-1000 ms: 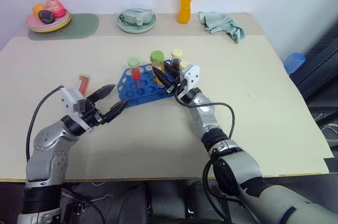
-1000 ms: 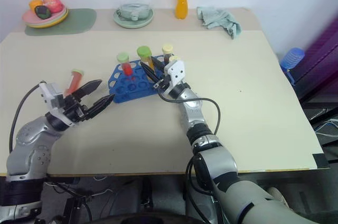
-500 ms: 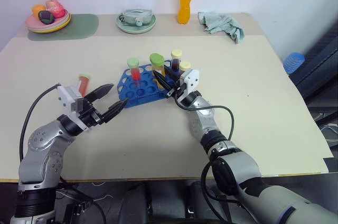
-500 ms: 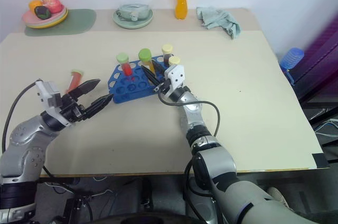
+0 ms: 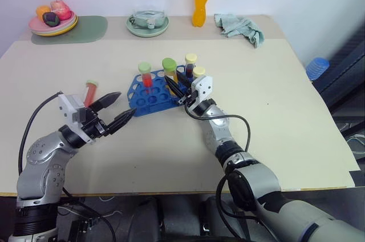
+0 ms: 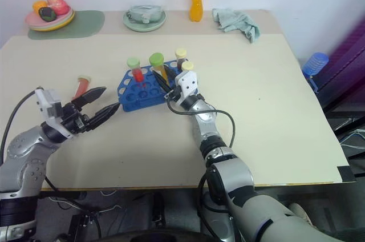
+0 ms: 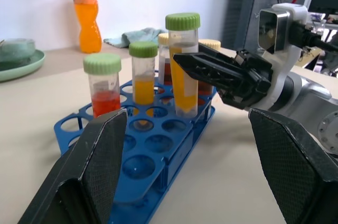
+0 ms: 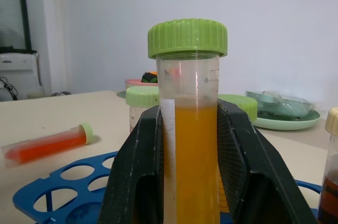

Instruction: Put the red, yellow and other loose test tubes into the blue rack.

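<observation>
The blue rack [image 5: 149, 97] stands mid-table with several capped tubes upright in it: a red one [image 5: 145, 75], a dark one [image 5: 190, 66] and a yellow-capped one [image 5: 199, 73]. My right gripper [image 5: 173, 85] is shut on the green-capped yellow tube [image 8: 188, 129], which stands upright over the rack [image 7: 153, 155]. A loose red tube [image 5: 89, 91] lies on the table left of the rack. My left gripper [image 5: 126, 104] hovers open between that tube and the rack, holding nothing.
Along the far edge stand an orange drink bottle [image 5: 201, 3], a green cloth [image 5: 240, 27], a green saucer with a cup [image 5: 147, 24] and a fruit plate [image 5: 52, 19] on a green mat. A blue object [image 5: 317, 67] sits off the table's right side.
The right wrist has turned slightly with the yellow tube still gripped. The left gripper stays open in the same place.
</observation>
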`<state>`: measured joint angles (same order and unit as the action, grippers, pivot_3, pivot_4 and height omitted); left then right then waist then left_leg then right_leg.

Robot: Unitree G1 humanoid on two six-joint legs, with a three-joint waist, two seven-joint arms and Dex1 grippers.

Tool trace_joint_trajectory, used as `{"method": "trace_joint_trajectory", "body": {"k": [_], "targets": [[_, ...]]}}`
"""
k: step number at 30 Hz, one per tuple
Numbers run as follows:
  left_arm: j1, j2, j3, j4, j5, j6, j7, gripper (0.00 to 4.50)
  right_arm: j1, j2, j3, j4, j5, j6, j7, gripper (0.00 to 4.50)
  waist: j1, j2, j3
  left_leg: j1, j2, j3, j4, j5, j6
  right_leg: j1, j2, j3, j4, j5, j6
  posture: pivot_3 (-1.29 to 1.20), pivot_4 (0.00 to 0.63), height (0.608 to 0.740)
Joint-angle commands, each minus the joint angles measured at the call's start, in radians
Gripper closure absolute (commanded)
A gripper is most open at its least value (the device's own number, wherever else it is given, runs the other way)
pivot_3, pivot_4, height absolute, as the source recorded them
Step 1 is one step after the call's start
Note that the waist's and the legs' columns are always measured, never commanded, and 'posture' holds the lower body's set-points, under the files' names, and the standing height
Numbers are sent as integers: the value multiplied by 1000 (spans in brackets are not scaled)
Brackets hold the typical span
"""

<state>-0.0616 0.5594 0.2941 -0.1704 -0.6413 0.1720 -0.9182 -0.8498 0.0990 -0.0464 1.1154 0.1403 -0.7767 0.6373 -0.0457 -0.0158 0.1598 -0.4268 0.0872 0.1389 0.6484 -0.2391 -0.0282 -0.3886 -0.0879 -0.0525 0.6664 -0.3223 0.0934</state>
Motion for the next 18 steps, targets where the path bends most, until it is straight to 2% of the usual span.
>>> {"method": "trace_joint_trajectory", "body": {"k": [1, 11, 18], "targets": [[8, 7, 29, -6, -7, -25, -17, 740, -1, -5, -18, 34, -9, 18, -50, 3699, 0, 0, 0, 0, 0, 0, 0, 0, 0, 0, 0, 0, 0, 0, 0, 0, 150, 740], [35, 43, 38, 16, -5, -17, -64, 740, 9, 2, -19, 30, -13, 9, -43, 3699, 0, 0, 0, 0, 0, 0, 0, 0, 0, 0, 0, 0, 0, 0, 0, 0, 150, 740], [31, 81, 45, -4, -26, 30, -73, 740, 17, 10, -36, 14, 25, 2, 20, 3699, 0, 0, 0, 0, 0, 0, 0, 0, 0, 0, 0, 0, 0, 0, 0, 0, 150, 740]]}}
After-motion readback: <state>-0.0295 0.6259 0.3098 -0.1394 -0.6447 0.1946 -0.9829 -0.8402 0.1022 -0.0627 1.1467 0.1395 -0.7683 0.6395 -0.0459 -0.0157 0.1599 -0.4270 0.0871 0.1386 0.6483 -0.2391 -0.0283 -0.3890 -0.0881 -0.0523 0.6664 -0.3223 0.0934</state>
